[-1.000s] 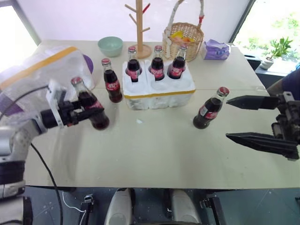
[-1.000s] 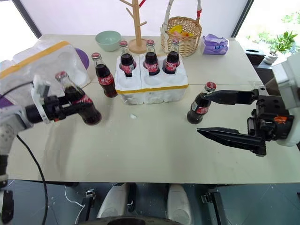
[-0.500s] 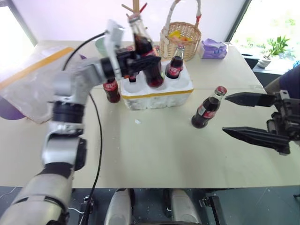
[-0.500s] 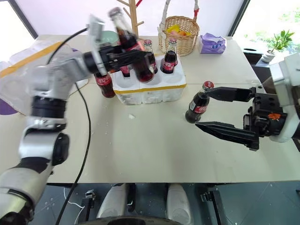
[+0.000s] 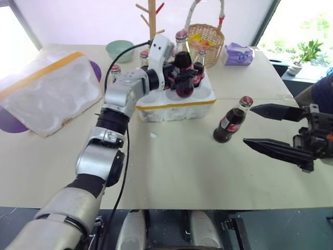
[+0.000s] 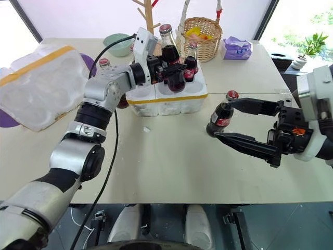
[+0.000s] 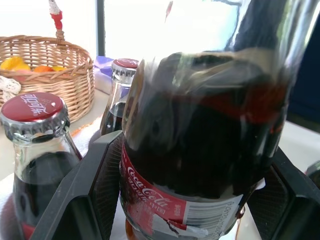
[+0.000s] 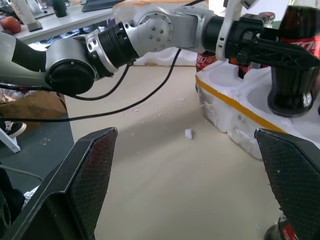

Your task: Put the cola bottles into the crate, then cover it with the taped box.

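Three small red-capped glass cola bottles (image 5: 199,66) stood in the low white styrofoam crate (image 5: 177,99), while the left gripper (image 6: 174,73) clamped a fourth (image 6: 170,60) just above a front well. A fifth (image 5: 230,121) stood beyond the wide-spread fingers of the right gripper (image 5: 265,128), a sixth (image 5: 115,73) waited beside the crate, and the yellow-taped styrofoam box (image 5: 47,91) lay unused on the beige table (image 5: 177,172) by bright windows.

Left arm (image 6: 86,125): silver-grey jointed segments, black ribbed collars, screw-ringed round housing, white wrist block; black cable trailing toward 7 o'clock. Right arm (image 6: 317,112): white housing, small orange marking at wrist. Grippers: paired black tapered fingers (image 8: 82,180), mesh-textured pads.
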